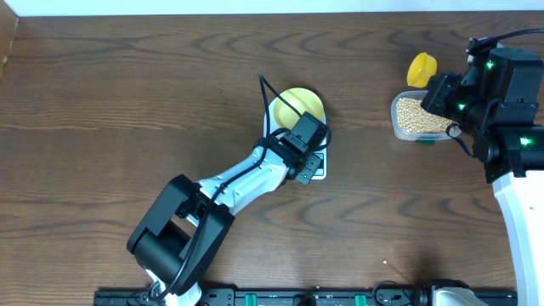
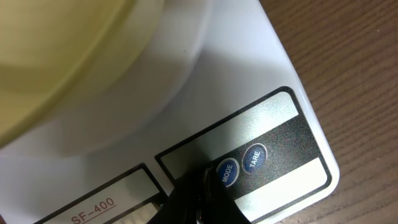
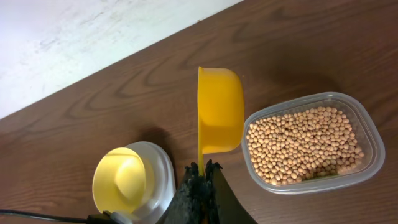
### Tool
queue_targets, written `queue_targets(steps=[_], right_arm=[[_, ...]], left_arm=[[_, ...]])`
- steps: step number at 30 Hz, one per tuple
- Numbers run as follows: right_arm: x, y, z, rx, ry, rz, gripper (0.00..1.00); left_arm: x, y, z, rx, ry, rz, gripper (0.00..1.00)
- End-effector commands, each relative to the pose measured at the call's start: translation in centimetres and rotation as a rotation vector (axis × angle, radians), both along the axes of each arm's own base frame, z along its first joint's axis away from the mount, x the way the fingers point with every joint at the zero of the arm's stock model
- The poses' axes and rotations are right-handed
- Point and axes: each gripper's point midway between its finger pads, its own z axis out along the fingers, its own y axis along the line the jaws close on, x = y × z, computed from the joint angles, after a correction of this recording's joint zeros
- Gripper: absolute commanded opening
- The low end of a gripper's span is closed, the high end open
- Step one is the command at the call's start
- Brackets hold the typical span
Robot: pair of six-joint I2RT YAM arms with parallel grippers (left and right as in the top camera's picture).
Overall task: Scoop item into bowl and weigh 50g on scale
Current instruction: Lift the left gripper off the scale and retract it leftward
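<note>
**Overhead:** My left gripper [image 1: 311, 163] reaches over the scale [image 1: 320, 172]. The bowl [image 1: 299, 104] sits on the scale at 12 o'clock from my tips and looks empty. Well apart at 3 o'clock, my right gripper [image 1: 432, 88] holds the spoon [image 1: 420, 68] at the tub's [image 1: 395, 119] 12 o'clock edge, with the beans [image 1: 416, 115] all inside. Bare table [image 1: 127, 85] separates the arms, so neither crowds the other.

**Left wrist:** My left jaws are pressed together, holding nothing. Their tip meets the MODE button [image 2: 227, 172] at its 8 o'clock edge, with TARE [image 2: 254, 158] just beside it. I judge this a press to wake or zero the scale before any beans arrive. The scale's corner lies near at 4 o'clock, with open wood beyond it.

**Right wrist:** My right jaws are clamped on the spoon's handle, and the cup stands on edge at 12 o'clock. The tub is at 3 o'clock and the bowl at 9. The cup carries no beans. The tub's rim is the edge to clear.
</note>
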Motion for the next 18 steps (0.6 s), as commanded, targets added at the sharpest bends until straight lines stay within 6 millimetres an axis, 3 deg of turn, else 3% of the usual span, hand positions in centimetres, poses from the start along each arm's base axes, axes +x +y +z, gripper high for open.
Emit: queue_targets(steps=[1, 18], right_arm=[[0.25, -0.69, 1.26, -0.029, -0.034, -0.015, 0.01], [0.08, -0.73, 1.03, -0.035, -0.024, -0.013, 0.01]], left_arm=[[-2.66, 3.70, -5.21, 0.156, 0.122, 0.028, 0.07], [-3.06, 4.03, -5.57, 0.163, 0.131, 0.031, 0.07]])
